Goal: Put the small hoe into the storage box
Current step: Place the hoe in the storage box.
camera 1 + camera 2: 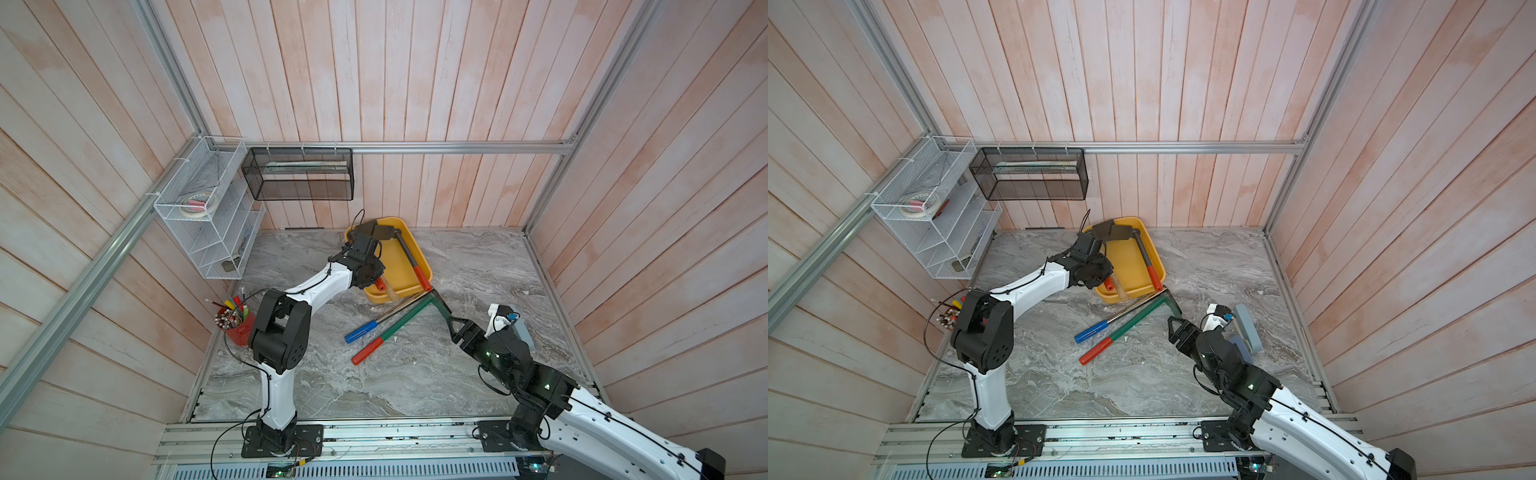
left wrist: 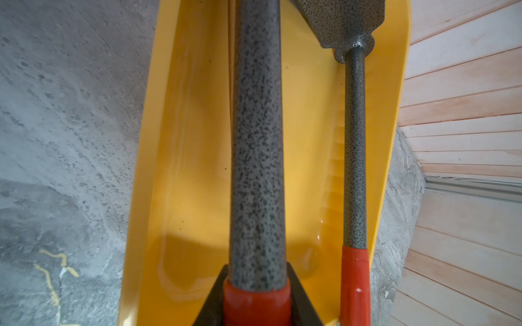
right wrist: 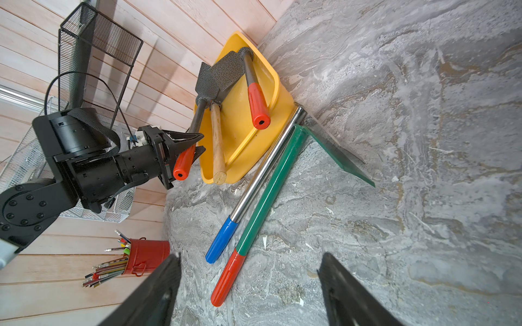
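Left gripper (image 3: 195, 145) tight on red grip of small hoe (image 2: 257, 155), blade seemingly over storage box (image 2: 180, 141); right gripper (image 3: 250, 256) wide, empty.

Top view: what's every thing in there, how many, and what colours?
table: 1, grey marble.
tray: 1, yellow, back of table.
grey tool: 2, speckled, red grips; one lying in tray, one held over it.
wooden tool: 1, pale handle, in tray.
silver tool: 1, blue grip, on table before tray.
green tool: 1, red grip, beside silver tool.
cup: 1, red, holds pencils, table's left edge.
basket: 1, black mesh, back wall.
rack: 1, white wire, left wall.
left gripper: 1, black, shut on a grey tool.
right gripper: 1, black, open, empty, near green tool.
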You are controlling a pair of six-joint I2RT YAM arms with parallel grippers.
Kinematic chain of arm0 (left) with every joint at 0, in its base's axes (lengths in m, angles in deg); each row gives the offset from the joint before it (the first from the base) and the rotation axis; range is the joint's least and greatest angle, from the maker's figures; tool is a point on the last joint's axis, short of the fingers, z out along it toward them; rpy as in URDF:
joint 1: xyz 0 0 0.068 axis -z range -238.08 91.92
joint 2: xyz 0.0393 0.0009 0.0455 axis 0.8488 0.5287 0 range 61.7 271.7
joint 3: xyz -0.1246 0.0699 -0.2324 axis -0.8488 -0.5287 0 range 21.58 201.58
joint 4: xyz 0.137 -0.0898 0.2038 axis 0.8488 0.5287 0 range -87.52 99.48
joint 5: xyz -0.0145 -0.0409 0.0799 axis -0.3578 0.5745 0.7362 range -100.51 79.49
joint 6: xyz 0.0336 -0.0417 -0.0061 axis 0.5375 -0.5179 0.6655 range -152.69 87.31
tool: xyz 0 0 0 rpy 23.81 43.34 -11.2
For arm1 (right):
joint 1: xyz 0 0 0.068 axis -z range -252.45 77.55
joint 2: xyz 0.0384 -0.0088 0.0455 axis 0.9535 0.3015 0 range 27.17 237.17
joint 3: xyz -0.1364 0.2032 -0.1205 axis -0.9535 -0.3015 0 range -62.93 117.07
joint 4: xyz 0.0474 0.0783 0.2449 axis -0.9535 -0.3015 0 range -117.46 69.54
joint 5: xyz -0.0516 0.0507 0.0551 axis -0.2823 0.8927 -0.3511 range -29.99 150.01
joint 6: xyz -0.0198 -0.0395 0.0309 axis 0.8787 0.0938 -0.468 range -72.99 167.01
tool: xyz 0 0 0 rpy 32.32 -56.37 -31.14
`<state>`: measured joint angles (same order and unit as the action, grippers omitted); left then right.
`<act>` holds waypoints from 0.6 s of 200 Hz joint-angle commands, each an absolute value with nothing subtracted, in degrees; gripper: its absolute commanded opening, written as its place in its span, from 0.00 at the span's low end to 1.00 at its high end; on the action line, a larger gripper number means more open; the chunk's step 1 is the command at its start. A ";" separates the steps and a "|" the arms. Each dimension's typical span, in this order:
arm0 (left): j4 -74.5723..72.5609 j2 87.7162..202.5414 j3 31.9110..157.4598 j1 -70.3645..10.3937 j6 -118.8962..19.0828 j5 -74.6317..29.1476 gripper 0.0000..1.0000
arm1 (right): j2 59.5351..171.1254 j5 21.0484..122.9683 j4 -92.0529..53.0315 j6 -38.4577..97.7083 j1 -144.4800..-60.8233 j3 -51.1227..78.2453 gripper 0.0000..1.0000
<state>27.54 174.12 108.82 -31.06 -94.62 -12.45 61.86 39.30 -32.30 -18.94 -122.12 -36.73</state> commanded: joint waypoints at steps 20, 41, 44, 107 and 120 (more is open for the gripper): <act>24.23 174.20 108.47 -31.55 -93.94 -13.85 0.02 | 61.05 39.27 -32.97 -19.17 -121.88 -37.94 0.79; 24.54 174.25 108.16 -32.07 -94.12 -14.56 0.02 | 60.70 39.18 -32.94 -19.17 -121.91 -38.05 0.79; 24.54 174.28 108.09 -32.14 -94.10 -14.70 0.03 | 60.67 39.15 -32.94 -19.17 -121.85 -38.06 0.79; 26.31 175.05 108.41 -32.80 -92.92 -15.35 0.10 | 60.96 39.45 -32.54 -19.35 -121.91 -38.19 0.79; 26.93 175.07 108.58 -32.84 -92.80 -15.26 0.10 | 61.09 39.45 -32.46 -19.30 -121.88 -38.19 0.80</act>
